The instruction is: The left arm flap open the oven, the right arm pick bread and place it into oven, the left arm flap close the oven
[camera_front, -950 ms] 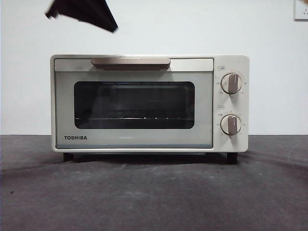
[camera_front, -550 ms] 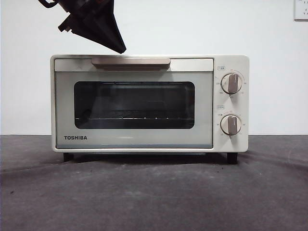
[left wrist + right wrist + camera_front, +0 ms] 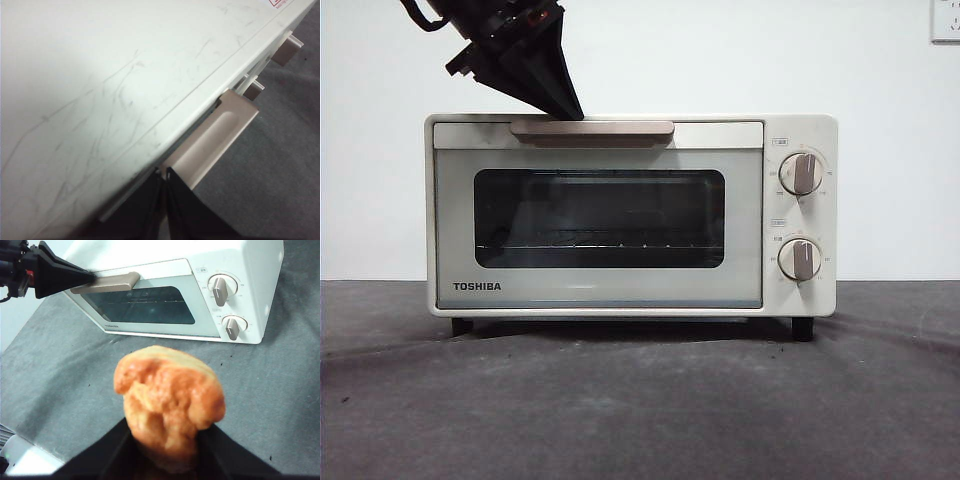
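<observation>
Bread point(image 3: 170, 400) is nearest, lumpy and orange-brown, pinched between the jaws of the right gripper point(image 3: 167, 440) and held up off the counter point(image 3: 640, 400), well short of the oven point(image 3: 630, 215). The wrist view looks past it down onto the grey cloth and the oven front; open cloth lies between the two.

Farther back, the oven stands on the dark grey counter, its long side running left to right and its door point(image 3: 598, 215) facing me, shut. The dark window shows the wire rack point(image 3: 600, 245) inside. A beige bar handle point(image 3: 592, 129) runs along the top edge of the door, level, and two beige knobs point(image 3: 801, 173) sit one above the other on the right panel, with the TOSHIBA name low on the left of the door.

The left gripper point(image 3: 570, 105) comes down from the upper left, black and pointed, its tip touching the top of the handle towards the handle's left end. In its own wrist view the jaws are pressed together, only a thin seam between them, at the gap between the oven's scuffed top and the handle.

Behind everything is a plain white wall point(image 3: 880, 60), with a switch plate point(image 3: 946, 20) in its top right corner.
</observation>
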